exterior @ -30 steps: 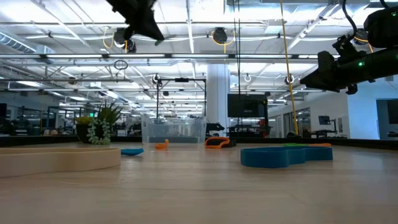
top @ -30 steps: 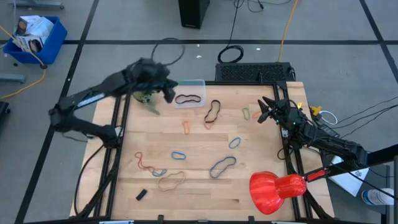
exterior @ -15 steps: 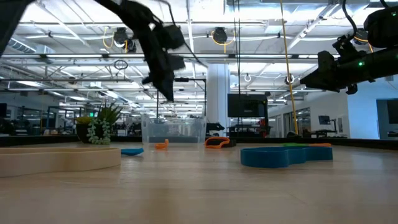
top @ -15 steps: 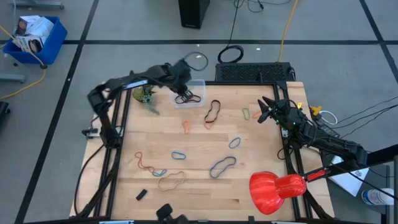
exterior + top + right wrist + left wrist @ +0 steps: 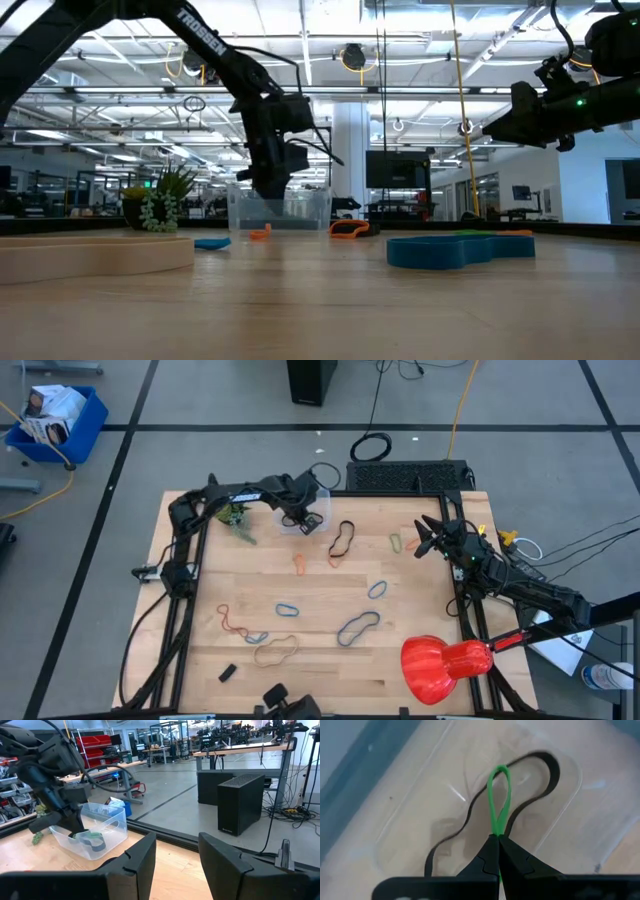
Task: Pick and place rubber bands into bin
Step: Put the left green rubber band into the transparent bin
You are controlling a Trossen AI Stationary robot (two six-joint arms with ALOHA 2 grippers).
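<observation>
The clear bin (image 5: 305, 511) stands at the table's far edge with a black rubber band (image 5: 470, 815) on its floor. My left gripper (image 5: 303, 520) is over the bin, shut on a green rubber band (image 5: 498, 800). Other rubber bands lie loose on the table: black-and-brown (image 5: 342, 539), orange (image 5: 298, 564), blue (image 5: 287, 609), red (image 5: 231, 623), tan (image 5: 276, 651). My right gripper (image 5: 423, 538) is open and empty at the table's right edge. My left gripper pinches one end of the green rubber band (image 5: 495, 834) between its two fingertips. The fingers slant down into the bin from above. The band sticks out past the fingertips as a narrow loop over the bin's floor, above the black band.
A small green plant (image 5: 235, 513) stands left of the bin. A small black block (image 5: 227, 672) lies near the front left. A red squash-shaped object (image 5: 445, 661) sits at the front right. A blue crate (image 5: 55, 420) stands on the floor beyond the table.
My left gripper has swung from left of the bin toward the table's right and gone down into the bin, carrying the green band. My right arm has kept still.
</observation>
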